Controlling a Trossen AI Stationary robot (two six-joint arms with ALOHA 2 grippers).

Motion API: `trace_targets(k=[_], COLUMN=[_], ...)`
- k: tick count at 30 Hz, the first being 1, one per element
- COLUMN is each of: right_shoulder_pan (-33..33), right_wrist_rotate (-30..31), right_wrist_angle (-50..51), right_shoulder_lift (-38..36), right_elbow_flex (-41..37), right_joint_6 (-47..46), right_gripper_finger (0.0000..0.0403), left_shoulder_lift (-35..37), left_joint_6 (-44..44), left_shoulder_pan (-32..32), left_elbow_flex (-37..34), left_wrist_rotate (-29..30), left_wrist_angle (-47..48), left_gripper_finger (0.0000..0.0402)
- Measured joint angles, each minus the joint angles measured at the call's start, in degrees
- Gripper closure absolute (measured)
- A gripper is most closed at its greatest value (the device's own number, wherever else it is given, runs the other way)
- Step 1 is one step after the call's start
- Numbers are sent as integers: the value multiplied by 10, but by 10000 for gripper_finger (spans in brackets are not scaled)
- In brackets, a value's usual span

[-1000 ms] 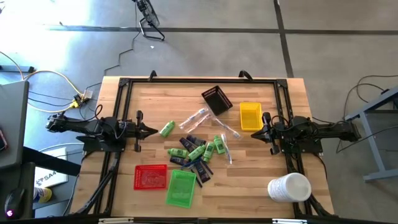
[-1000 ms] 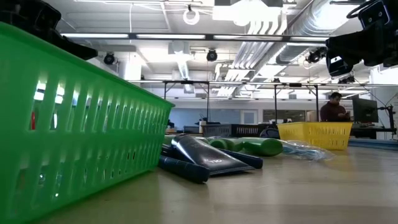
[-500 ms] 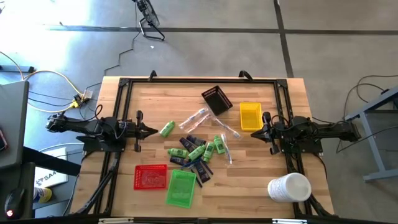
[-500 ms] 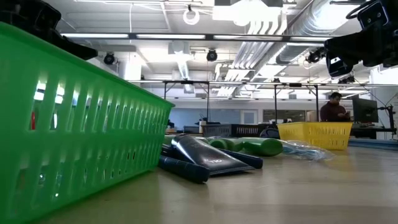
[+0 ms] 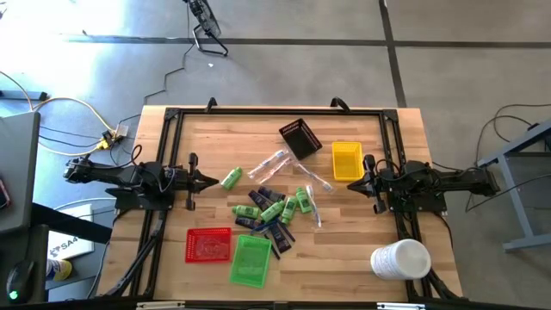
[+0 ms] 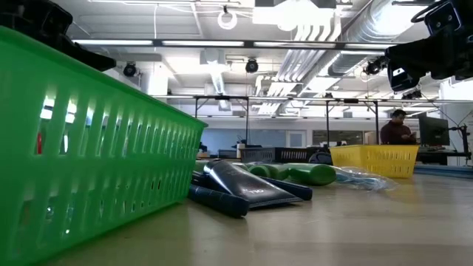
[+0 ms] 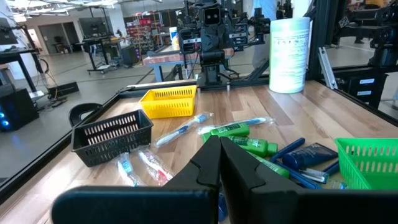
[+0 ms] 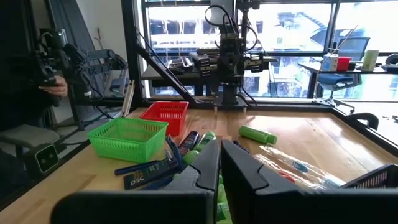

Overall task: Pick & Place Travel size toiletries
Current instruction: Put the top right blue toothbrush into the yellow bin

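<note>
Your left gripper [image 5: 212,180] is sitting closed and empty at mid-left of the overhead frame, your right gripper [image 5: 353,183] likewise at mid-right. The toiletries [image 5: 274,207] are lying scattered on the counter [image 5: 215,138], center frame.

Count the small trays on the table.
4: black tray at the far middle, yellow tray by the right arm, red tray and green tray side by side at the near edge.

Grey concrete floor [image 5: 284,69] around my wooden worktop [image 5: 215,129]; big windows [image 8: 280,25] behind, ceiling ducts [image 6: 325,29] overhead.
</note>
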State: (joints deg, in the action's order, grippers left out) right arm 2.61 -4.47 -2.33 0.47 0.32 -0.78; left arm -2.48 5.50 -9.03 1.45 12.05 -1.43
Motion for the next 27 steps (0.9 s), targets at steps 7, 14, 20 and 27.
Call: trace_targets(k=[7, 14, 20, 27], right_shoulder_pan=[0, 0, 0, 0], right_wrist_rotate=[-1, 9, 9, 14], right_wrist_angle=[0, 3, 3, 3], right_shoulder_lift=[0, 0, 0, 0], right_elbow_flex=[0, 0, 0, 0], right_joint_6=[0, -14, -12, -10], right_gripper_finger=[394, 394, 394, 394], left_shoulder_lift=[0, 0, 0, 0], left_joint_6=[1, 1, 3, 3], left_shoulder_pan=[0, 0, 0, 0], left_elbow_flex=[0, 0, 0, 0], left_wrist_rotate=[0, 0, 0, 0], left_wrist_angle=[0, 0, 0, -1], left_gripper_finger=[398, 398, 398, 398])
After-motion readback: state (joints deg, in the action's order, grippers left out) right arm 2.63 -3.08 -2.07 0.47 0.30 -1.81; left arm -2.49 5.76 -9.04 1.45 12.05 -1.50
